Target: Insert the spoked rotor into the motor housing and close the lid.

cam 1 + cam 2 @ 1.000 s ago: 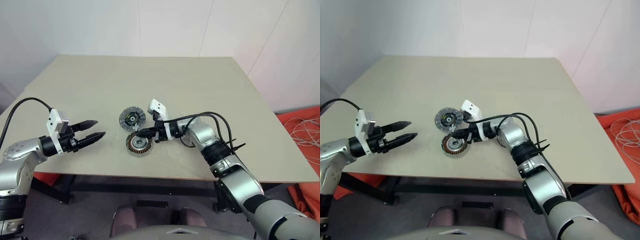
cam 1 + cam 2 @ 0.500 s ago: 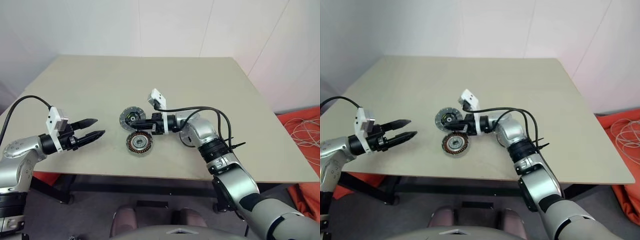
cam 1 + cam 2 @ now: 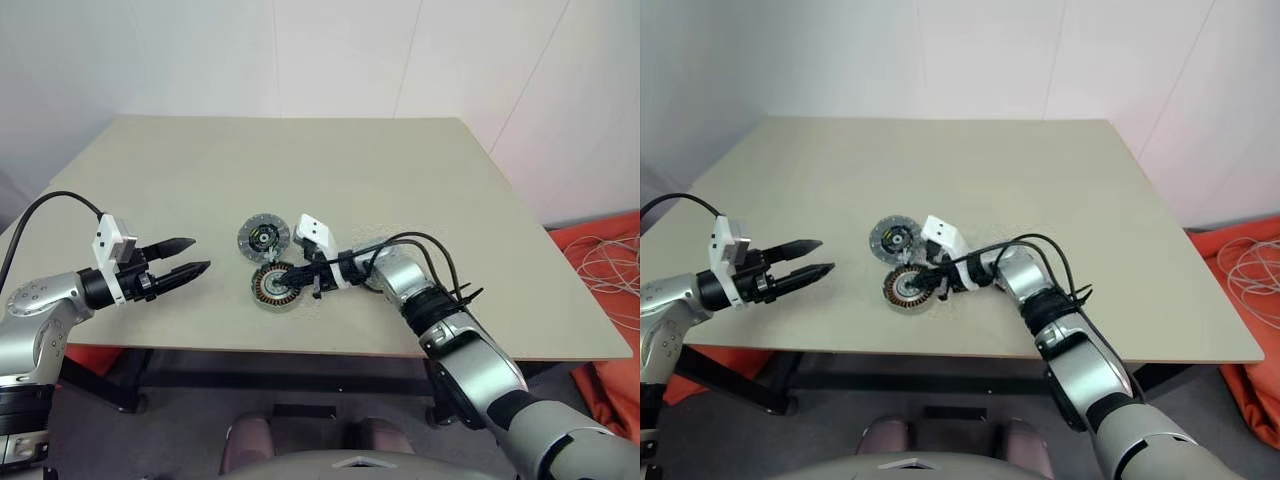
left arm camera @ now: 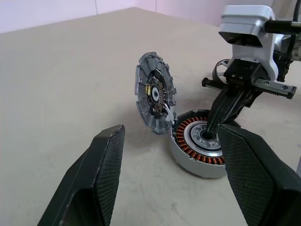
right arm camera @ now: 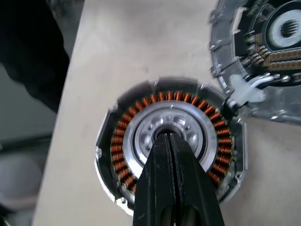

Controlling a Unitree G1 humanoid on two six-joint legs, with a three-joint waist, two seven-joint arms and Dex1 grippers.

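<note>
Fingers of my right gripper (image 5: 170, 141) are pressed together with nothing between them, and their tips point into the central hole of the motor housing (image 3: 277, 288). Its copper windings ring a silver centre. I see the housing on the table (image 3: 420, 180) near the front edge. At about 11 o'clock from it sits the lid (image 3: 264, 237), tilted, its edge touching the housing rim. My left gripper (image 3: 196, 256) hovers well apart at 9 o'clock, its 2 fingers spread and holding nothing.
</note>
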